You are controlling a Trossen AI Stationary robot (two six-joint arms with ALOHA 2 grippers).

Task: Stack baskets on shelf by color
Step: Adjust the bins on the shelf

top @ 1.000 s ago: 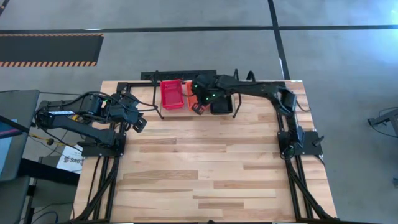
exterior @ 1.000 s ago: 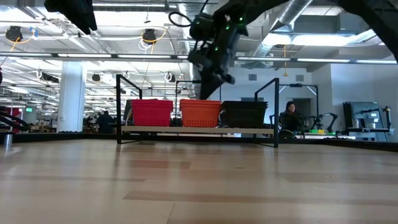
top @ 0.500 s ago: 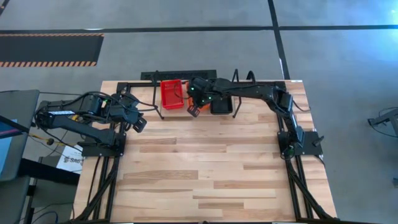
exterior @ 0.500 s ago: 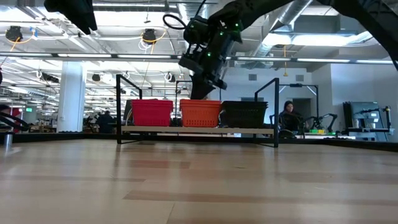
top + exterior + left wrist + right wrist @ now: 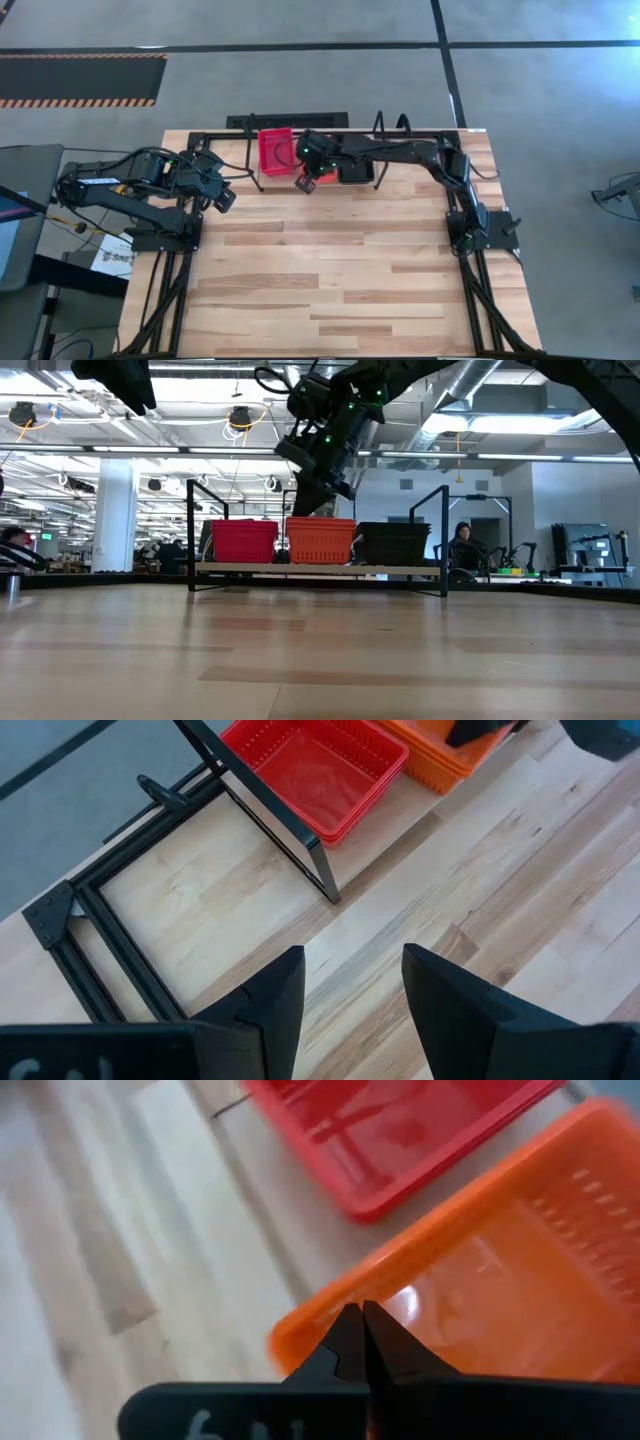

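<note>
Risk sits with the right gripper (image 5: 362, 1342), closed on nothing over the orange mesh plastic basket: bumping could topple it (left gripper (image 5: 352, 982) waits open).

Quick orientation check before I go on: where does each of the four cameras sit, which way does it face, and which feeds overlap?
High view: above the table, looking straight down; both arms show, left gripper parked, right gripper by the shelf.
Low view: at tabletop height, facing the shelf; the right arm hangs above the orange baskets.
Left wrist view: looks past its open fingers at the red baskets.
Right wrist view: looks past its shut fingers at the orange baskets.
All four share the red and orange baskets.
</note>
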